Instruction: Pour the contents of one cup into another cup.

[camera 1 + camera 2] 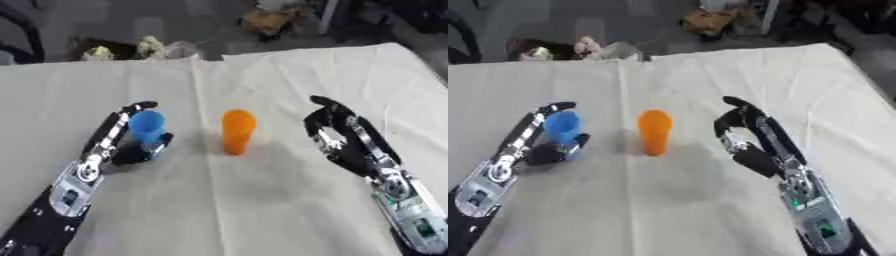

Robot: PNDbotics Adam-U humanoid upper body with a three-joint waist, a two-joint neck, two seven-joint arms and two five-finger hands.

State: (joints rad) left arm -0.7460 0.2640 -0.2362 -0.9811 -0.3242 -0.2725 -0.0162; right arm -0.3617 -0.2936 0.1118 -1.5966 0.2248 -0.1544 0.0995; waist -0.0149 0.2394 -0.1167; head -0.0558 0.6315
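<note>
A tall orange plastic cup (237, 131) stands upright near the middle of the counter (289, 210), which is draped in a creased off-white cloth. To the left of the orange cup, apart from it, a blue plastic cup (146, 127) also stands upright. The left hand (122, 145) is at this blue cup: its fingers run up the cup's far left side and its thumb curls round the near side, so the cup sits pinched between them. To the right of the orange cup, well apart from it, the right hand (741, 135) hovers with its palm turned toward the cup, fingers nearly straight and spread a little, holding nothing. Whether either cup has anything inside cannot be told.
</note>
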